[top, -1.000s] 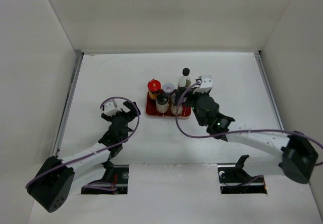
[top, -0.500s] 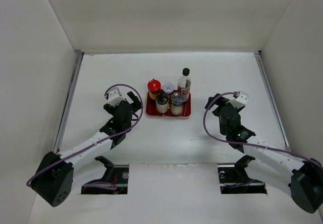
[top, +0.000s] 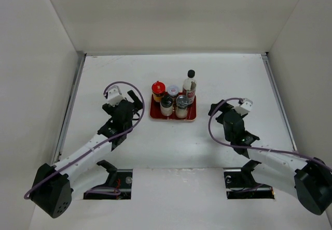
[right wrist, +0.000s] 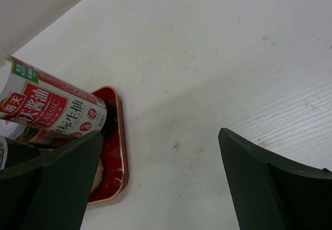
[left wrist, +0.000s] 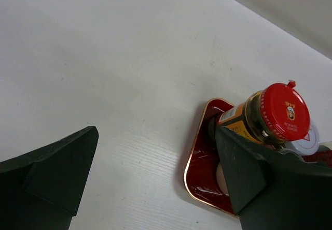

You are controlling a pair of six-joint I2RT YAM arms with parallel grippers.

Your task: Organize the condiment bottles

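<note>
Task near completion. All five condiment bottles stand upright and close together on the red tray [top: 155, 117], which lies on the bench [top: 233, 69] between the two arms. The rear row holds the red-lidded jar [top: 158, 90], the white-lidded jar [top: 173, 90] and the tall black-capped bottle [top: 190, 87]; the front row holds the black-lidded jar [top: 166, 104] and the grey-lidded jar [top: 182, 104]. No bottle stands loose on the bench, so the grouping appears finished, and by this judgement little is left beyond drawing the arms clear. The left arm [top: 88, 149] reaches forward and rightward, held well above the bench. Its jaws are spread wide and empty, just beside the tray's left edge, and its wrist view shows the red-lidded jar past one finger with no contact evident. The right arm [top: 275, 157] reaches forward and leftward. Its jaws are likewise wide and empty, near the tray's right edge but apart from it, and face the tall bottle.
</note>
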